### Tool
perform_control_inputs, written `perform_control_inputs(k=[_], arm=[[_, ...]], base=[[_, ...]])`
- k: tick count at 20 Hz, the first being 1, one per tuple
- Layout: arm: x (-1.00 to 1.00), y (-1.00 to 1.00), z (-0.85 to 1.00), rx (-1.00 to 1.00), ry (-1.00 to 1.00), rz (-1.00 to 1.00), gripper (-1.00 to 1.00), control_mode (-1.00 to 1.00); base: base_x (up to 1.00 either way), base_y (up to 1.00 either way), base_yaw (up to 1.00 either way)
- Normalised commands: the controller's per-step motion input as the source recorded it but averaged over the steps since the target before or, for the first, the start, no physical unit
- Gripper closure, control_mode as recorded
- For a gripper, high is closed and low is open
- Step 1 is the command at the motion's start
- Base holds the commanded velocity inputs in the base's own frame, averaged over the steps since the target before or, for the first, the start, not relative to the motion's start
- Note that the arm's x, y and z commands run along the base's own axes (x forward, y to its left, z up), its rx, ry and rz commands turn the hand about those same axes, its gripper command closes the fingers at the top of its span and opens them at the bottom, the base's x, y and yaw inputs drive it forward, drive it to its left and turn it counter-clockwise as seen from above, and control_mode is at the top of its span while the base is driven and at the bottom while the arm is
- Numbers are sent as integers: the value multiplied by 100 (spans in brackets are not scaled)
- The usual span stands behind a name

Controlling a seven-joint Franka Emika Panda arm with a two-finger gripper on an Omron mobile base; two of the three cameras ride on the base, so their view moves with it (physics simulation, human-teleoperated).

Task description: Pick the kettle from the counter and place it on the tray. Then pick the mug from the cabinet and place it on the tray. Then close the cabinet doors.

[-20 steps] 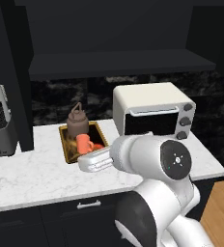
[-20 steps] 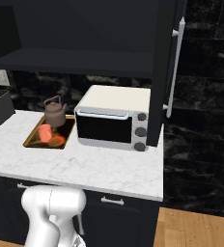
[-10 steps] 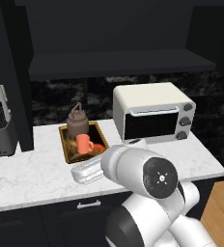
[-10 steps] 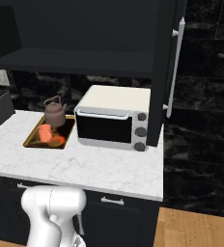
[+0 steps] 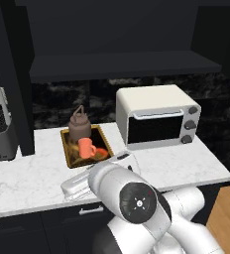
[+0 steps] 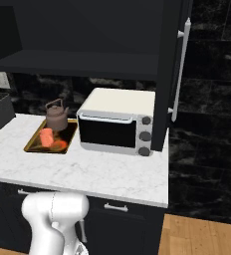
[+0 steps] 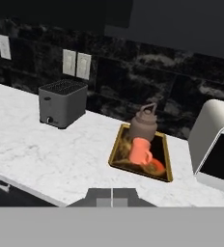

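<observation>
While end effector (image 7: 112, 197) sits pressed together, toaster oven (image 5: 156, 117) right of tray (image 5: 67, 147), toaster (image 7: 62, 102) left.

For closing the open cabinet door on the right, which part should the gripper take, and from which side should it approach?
Probably the long vertical silver bar handle of the cabinet door, which stands swung out beside the toaster oven. The bar stands off the panel, so fingers could close around it sideways. Come from the door's outer face, near mid-height. The gripper is shut now and must open first.
</observation>
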Motion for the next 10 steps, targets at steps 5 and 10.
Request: perform_control_inputs(k=[5,10], arm=[[30,40,-23,-5,0,-12,100,-100],[14,58,-13,-3,0,-11,100,-100]], base=[[0,0,0],[0,0,0]])
